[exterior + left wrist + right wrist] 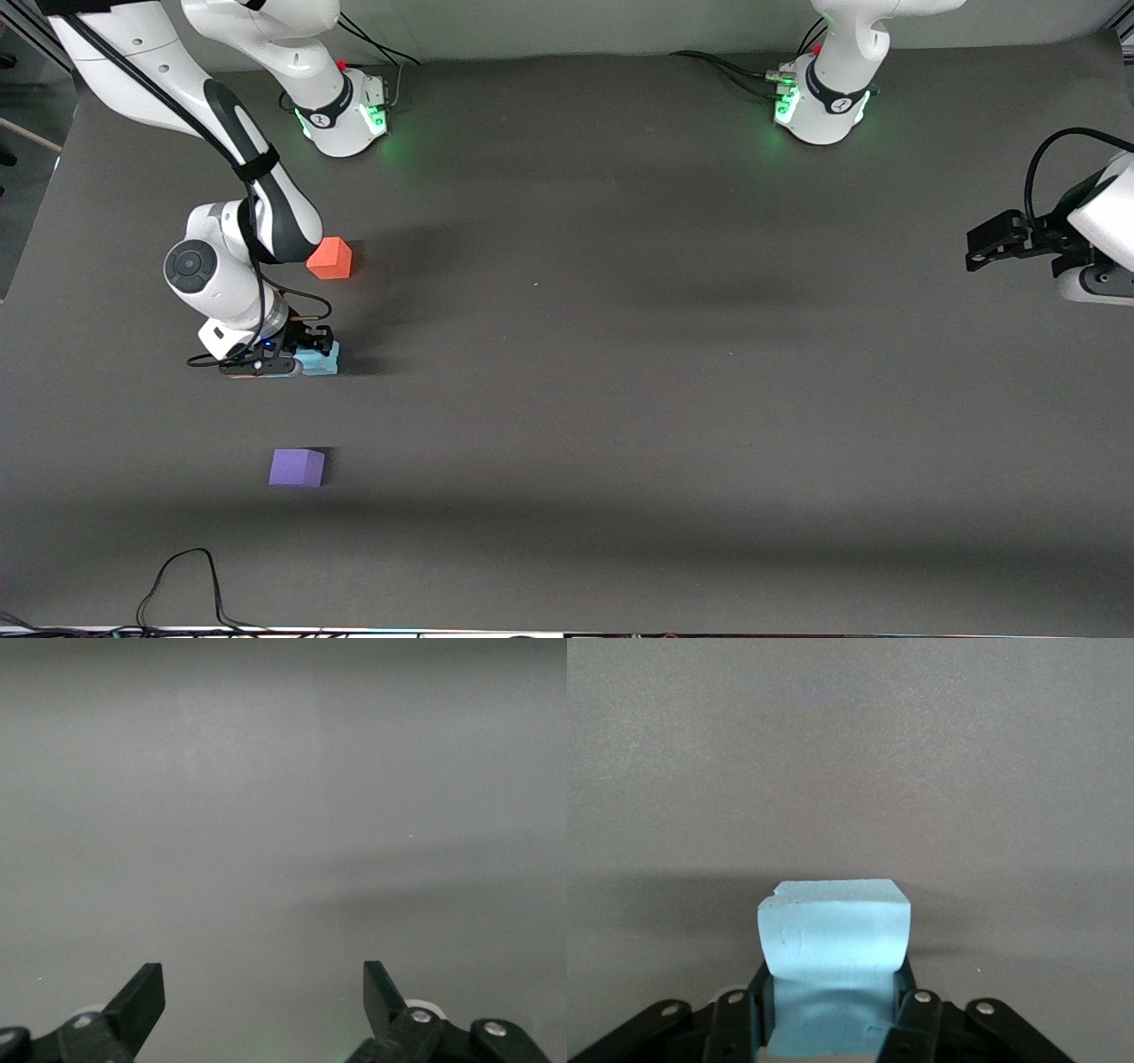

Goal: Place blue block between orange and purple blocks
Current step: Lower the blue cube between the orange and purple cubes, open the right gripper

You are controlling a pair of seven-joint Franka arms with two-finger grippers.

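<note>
Right claw (306, 354) grips one blue block (321, 358).

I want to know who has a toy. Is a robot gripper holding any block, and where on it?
The right gripper pinches the blue block by its two side faces. The left gripper is open, holding nothing.

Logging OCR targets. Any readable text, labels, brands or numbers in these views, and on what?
None readable.
Arm bases: dark collar with a small white logo mark, too small to read.
Blue block, orange block, purple block: no markings visible.
</note>
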